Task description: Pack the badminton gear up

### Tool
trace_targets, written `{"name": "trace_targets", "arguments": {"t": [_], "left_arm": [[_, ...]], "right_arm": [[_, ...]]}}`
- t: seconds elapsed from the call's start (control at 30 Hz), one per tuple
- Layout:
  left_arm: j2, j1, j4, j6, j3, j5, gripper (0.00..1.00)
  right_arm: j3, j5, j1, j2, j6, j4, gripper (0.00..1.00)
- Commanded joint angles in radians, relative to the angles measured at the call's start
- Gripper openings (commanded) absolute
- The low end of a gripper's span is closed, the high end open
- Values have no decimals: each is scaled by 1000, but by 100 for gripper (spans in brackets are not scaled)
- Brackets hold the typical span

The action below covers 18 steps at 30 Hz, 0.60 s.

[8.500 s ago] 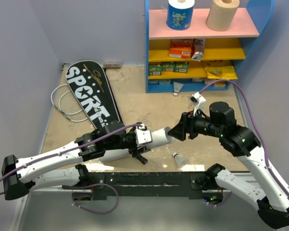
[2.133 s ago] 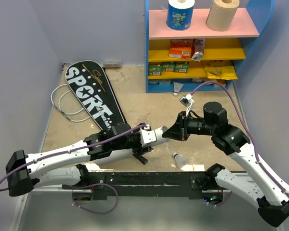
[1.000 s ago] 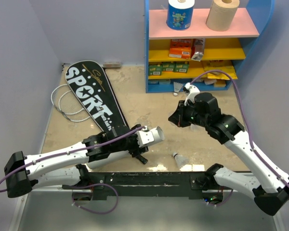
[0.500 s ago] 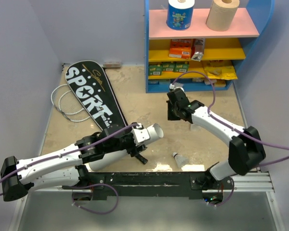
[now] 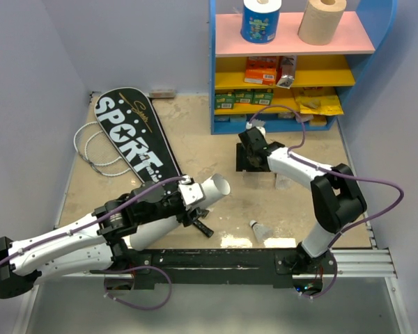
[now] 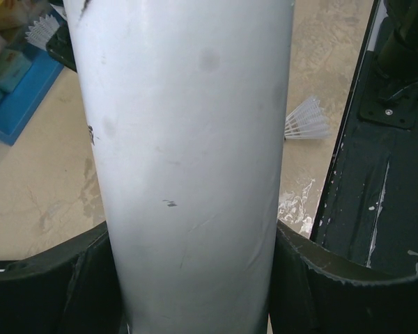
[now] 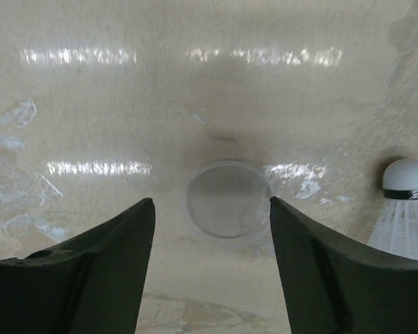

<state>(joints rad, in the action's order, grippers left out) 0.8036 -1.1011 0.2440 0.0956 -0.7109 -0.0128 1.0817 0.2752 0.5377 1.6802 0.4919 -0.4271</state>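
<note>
My left gripper (image 5: pixel 188 197) is shut on the long white tube (image 5: pixel 207 189), which slants up to the right with its open mouth on that side. In the left wrist view the tube (image 6: pixel 188 153) fills the space between both black fingers (image 6: pixel 90 278). My right gripper (image 5: pixel 246 160) points down at the floor in front of the shelf, open. Between its fingertips (image 7: pixel 211 203) a clear round cap (image 7: pixel 228 203) lies flat on the floor, untouched. One shuttlecock (image 7: pixel 407 209) stands just right of it; another (image 5: pixel 259 229) lies near the front rail. The black "SPORT" cover (image 5: pixel 132 142) lies on the rackets (image 5: pixel 90 147) at far left.
The blue shelf unit (image 5: pixel 216 69) stands at the back, with yellow and orange packets (image 5: pixel 261 69) on it and paper rolls (image 5: pixel 322 21) on top. A black rail (image 5: pixel 216 259) runs along the near edge. Walls close in the left and right sides.
My right arm has swung from the tube's mouth to the floor by the shelf, and its jaws have opened. The left arm has drawn back left, still holding the tube.
</note>
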Motion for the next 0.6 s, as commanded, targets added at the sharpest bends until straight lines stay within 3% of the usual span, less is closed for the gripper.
{"name": "trace_targets", "arguments": {"t": [0.0,0.33,0.57], "left_arm": [[-30,-3,-69,-26,31,10,0],[3,-2,-84,-25,37,-25,0],[-4,-2,-89,-33,45,-56,0]], "right_arm": [[124,30,-62,4,-93,28,72],[285,82,-101,188,-351,125,80],[140,202,-101,153,-545,480,85]]}}
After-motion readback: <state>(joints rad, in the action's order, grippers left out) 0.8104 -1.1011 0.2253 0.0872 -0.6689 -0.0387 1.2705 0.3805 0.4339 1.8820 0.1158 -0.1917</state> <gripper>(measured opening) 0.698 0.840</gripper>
